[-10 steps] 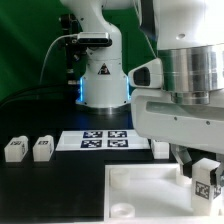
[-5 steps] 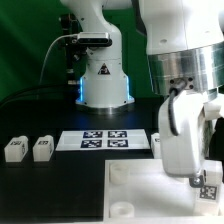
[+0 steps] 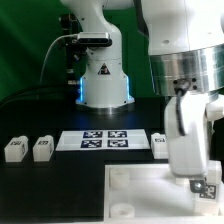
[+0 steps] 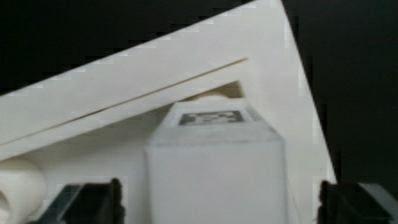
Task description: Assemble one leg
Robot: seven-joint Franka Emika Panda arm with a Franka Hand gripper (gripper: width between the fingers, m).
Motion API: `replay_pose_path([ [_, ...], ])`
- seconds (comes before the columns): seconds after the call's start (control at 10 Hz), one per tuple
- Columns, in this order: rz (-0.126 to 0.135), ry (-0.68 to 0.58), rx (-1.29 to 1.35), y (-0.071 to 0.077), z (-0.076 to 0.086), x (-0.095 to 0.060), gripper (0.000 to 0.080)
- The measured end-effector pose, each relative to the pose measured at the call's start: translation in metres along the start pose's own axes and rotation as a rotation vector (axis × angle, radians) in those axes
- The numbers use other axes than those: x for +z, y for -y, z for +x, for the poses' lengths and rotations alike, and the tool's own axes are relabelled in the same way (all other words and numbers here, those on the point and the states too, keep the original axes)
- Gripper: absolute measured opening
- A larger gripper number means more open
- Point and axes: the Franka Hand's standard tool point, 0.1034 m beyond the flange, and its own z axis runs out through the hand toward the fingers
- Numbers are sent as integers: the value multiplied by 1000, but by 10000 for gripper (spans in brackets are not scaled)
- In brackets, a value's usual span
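My gripper [image 3: 203, 186] is opening around a small white leg [image 3: 208, 186] with a marker tag, at the exterior view's right. The leg is at the right part of the large white square plate [image 3: 140, 190]. In the wrist view the leg [image 4: 217, 160] is in the space between my two dark fingers [image 4: 89, 202], its tag end pointing at a corner of the plate [image 4: 143, 90]. A round corner socket [image 4: 18, 185] shows at the edge of that view. Whether the leg touches the plate I cannot tell.
The marker board [image 3: 105, 140] lies behind the plate. Two more white legs [image 3: 14, 149] [image 3: 42, 148] lie at the exterior view's left, and another small white part [image 3: 160, 144] sits beside the board's right end. The robot base [image 3: 102, 80] stands at the back.
The gripper has turned about its axis, swung slightly left and started to open around the leg.
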Motion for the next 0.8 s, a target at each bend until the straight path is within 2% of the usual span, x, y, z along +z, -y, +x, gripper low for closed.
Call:
replay_pose_path([
  [0.2, 0, 1, -347, -1, -2, 0, 640],
  [0.4, -1, 0, -536, -1, -1, 1, 649],
  [0.6, 0, 0, -545, 0, -1, 0, 649],
  [0.8, 26, 9, -556, 7, -5, -18, 649],
])
